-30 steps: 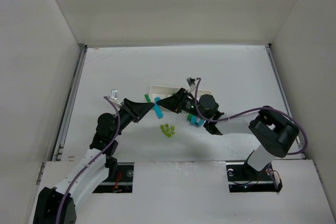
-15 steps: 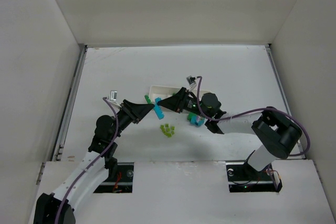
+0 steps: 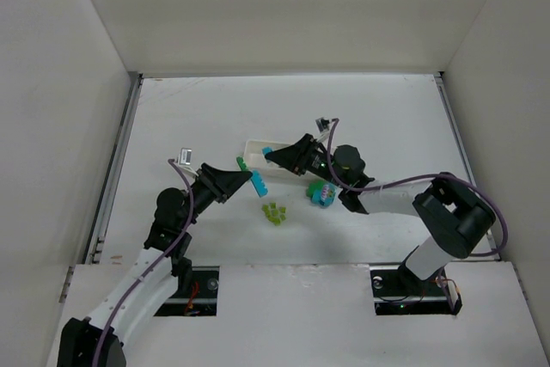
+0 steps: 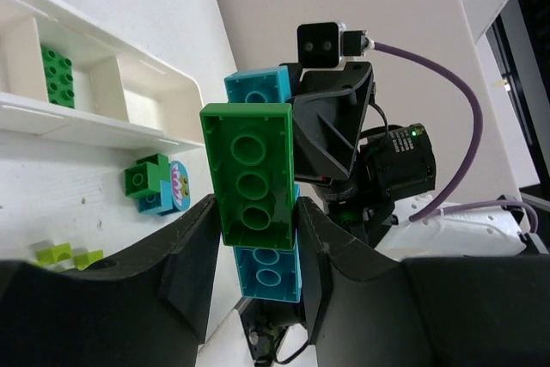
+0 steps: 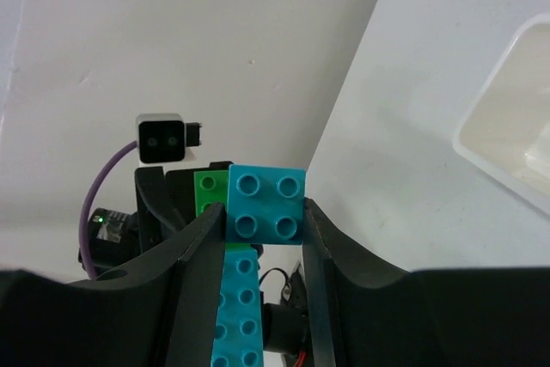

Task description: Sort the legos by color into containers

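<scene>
My left gripper (image 4: 253, 212) is shut on a dark green lego (image 4: 249, 174) stuck to a long cyan lego (image 4: 268, 271); in the top view the gripper (image 3: 245, 180) holds them above the table. My right gripper (image 5: 265, 212) is shut on a square cyan lego (image 5: 266, 204), lifted a little apart from that stack, near the white tray (image 3: 254, 145). In the left wrist view one tray compartment holds a green lego (image 4: 56, 75). A green and cyan clump (image 3: 320, 192) and small yellow-green legos (image 3: 274, 212) lie on the table.
The right arm covers most of the tray in the top view; a corner of the tray (image 5: 516, 126) shows in the right wrist view. White walls enclose the table on three sides.
The right gripper has pulled up and to the right, away from the left gripper, taking the square cyan lego off the stack. The left gripper has barely moved.
</scene>
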Robot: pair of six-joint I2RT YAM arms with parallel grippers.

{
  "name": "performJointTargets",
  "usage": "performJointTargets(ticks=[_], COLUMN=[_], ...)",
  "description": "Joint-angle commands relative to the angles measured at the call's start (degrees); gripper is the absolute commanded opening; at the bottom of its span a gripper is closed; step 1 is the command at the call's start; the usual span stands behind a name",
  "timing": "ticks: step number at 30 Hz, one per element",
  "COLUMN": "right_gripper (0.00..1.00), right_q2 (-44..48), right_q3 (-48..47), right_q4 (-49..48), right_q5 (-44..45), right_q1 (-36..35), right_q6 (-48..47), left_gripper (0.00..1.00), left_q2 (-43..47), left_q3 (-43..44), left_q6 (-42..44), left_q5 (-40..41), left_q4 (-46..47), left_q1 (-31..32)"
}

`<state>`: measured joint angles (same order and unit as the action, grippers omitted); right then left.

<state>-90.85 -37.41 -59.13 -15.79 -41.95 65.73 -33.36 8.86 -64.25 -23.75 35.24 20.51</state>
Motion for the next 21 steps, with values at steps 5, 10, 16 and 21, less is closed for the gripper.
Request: performJointTargets(ticks=[5,10,16,21], right_gripper=[0.38,0.39,0.42,0.42], right_q2=[-4.07,-6.7,-9.87,-13.47], right_q3=[-9.95,-17.68,-23.93,-29.2], right_q4=[14.81,29.92,38.91,43.66], right_q5=[5.85,14.01,17.55,17.29], right_q1=[0.16,0.16,-0.89,-1.68], right_q6=[-6.92,-12.9,-15.99,-17.04], left_gripper=[0.06,0.08,0.08,0.09], left_q2=[1.64,0.85,-0.82,-1.18], left_q3=[5.19,6.87,5.29,4.85], left_q6=[1.67,1.67,2.02,2.37], left_q5=[0.72,1.69,2.48,2.57], left_q4=[-0.62,-1.58,-0.79,-0.7], left_q1=[-6.4,-9.57,-10.45,-10.71])
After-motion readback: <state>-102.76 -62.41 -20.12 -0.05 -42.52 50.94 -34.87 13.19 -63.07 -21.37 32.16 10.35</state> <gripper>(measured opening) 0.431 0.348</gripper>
